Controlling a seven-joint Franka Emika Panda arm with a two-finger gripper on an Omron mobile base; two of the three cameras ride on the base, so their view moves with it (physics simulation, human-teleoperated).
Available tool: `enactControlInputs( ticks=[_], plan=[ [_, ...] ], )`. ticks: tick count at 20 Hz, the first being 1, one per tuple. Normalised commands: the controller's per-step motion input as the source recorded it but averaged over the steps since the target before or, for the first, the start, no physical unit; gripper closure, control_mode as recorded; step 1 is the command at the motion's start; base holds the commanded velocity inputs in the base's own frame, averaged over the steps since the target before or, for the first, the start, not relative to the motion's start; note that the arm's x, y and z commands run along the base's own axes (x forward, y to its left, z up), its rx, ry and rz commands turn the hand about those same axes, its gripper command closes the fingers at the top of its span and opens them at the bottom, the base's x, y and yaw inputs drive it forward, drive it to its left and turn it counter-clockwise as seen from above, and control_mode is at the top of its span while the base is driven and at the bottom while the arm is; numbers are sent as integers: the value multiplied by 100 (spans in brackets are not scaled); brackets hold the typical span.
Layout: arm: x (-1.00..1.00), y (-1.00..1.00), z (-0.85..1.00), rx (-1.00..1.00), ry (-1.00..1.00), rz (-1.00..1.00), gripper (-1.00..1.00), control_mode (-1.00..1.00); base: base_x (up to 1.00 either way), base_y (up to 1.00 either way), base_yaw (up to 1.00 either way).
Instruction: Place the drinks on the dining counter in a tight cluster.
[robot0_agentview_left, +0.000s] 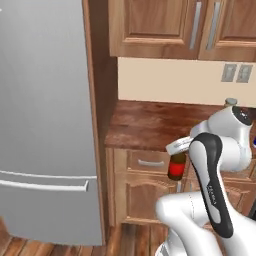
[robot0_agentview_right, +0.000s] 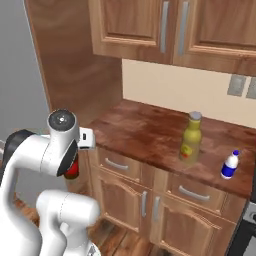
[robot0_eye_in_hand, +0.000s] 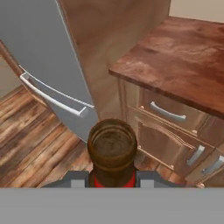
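Nearest the hand camera: small dark brown bottle (robot0_eye_in_hand: 112, 151), seen from above, round brown top and a sliver of red label below it, held off the floor over wood planks. Gripper (robot0_eye_in_hand: 112, 179) clenched on that bottle, grey finger parts flanking it left and right at the neck. Seen from the left base camera as brown bottle (robot0_agentview_left: 176, 166) with red label hanging under the white hand, gripper (robot0_agentview_left: 178, 150) out in front of the drawer fronts, below the worktop edge. Glimpsed from the right base camera as a red and dark patch (robot0_agentview_right: 72, 169) tucked behind the white arm, gripper (robot0_agentview_right: 75, 159) mostly hidden there.

Stood upright on the wood worktop (robot0_agentview_right: 145, 132) by the beige wall: olive-yellow bottle (robot0_agentview_right: 191, 137) with grey cap, and small white bottle (robot0_agentview_right: 230, 165) with blue cap near the front edge, to its right, apart from it. Grey cap (robot0_agentview_left: 230, 102) just poking above the arm in the left base view.

Loomed to the left: grey fridge (robot0_agentview_left: 45, 120) with a long bar handle. Hung above the worktop: wood upper cabinets (robot0_agentview_right: 165, 27).
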Motion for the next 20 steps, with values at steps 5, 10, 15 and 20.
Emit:
enactControlInputs(
  ticks=[5, 10, 15, 20],
  plan=[
    [0, 0, 0, 0, 0, 0, 100, 100, -19, 0, 84],
    [0, 0, 0, 0, 0, 0, 100, 100, -18, 0, 91],
    [0, 0, 0, 0, 0, 0, 100, 100, -14, 0, 93],
    [0, 0, 0, 0, 0, 0, 100, 100, -12, 0, 93]
  ],
)
